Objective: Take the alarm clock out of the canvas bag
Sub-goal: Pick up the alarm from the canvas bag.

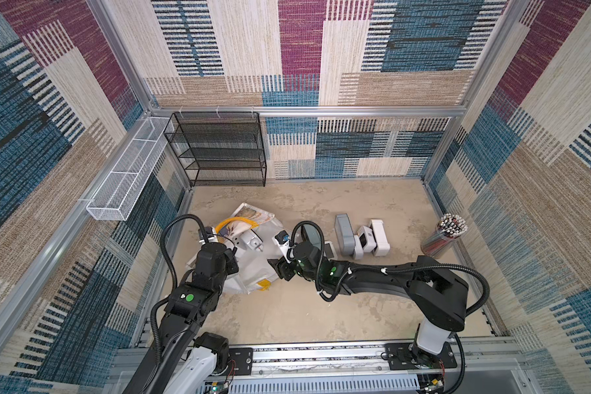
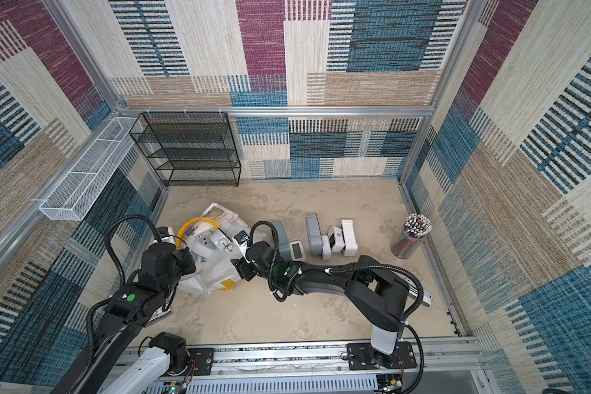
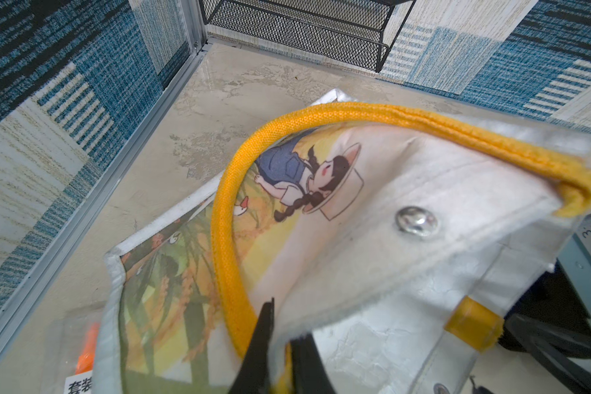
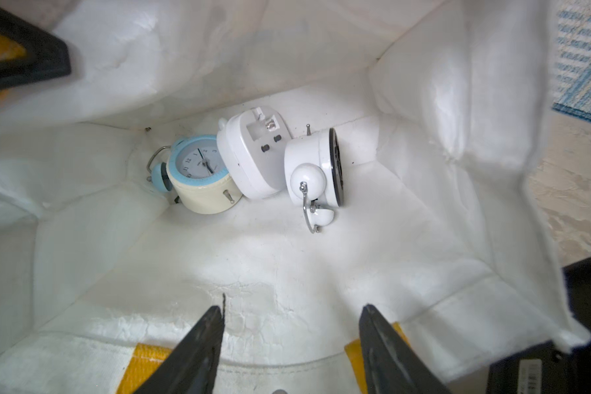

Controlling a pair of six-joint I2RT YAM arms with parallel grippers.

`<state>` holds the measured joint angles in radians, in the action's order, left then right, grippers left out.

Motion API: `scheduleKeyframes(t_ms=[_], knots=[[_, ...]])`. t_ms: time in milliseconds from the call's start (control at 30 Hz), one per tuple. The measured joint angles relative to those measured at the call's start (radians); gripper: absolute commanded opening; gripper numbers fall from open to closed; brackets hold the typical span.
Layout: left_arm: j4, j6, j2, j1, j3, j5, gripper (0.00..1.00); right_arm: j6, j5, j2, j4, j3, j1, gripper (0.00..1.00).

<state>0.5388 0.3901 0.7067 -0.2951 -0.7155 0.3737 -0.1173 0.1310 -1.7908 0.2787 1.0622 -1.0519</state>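
While the left gripper (image 3: 284, 336) is clamped on the canvas bag (image 4: 423, 143) rim by its yellow handle (image 3: 224, 211), the right gripper (image 4: 292, 314) hangs at the mouth, jaws apart and empty. Deep inside lie a blue-rimmed alarm clock (image 4: 198, 174), a white face-down clock (image 4: 249, 157) and a white twin-bell clock (image 4: 316, 174). This looks like the reach-in step; next, go deeper and close on one

You see the bag (image 1: 251, 269) lying on the floor (image 1: 287, 310), white with a yellow handle (image 1: 233, 221). Your left arm (image 1: 212, 267) leans over one side of it. Your right arm (image 1: 372, 278) reaches the other side. Small boxes (image 1: 343, 235) stand close by.
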Motion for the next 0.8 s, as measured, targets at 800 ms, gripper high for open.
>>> scheduleKeyframes(t_ms=[800], knots=[[0.000, -0.005, -0.002, -0.001, -0.021, -0.033, 0.00, 0.078, 0.000, -0.268, -0.076, 0.238, 0.016, 0.55]])
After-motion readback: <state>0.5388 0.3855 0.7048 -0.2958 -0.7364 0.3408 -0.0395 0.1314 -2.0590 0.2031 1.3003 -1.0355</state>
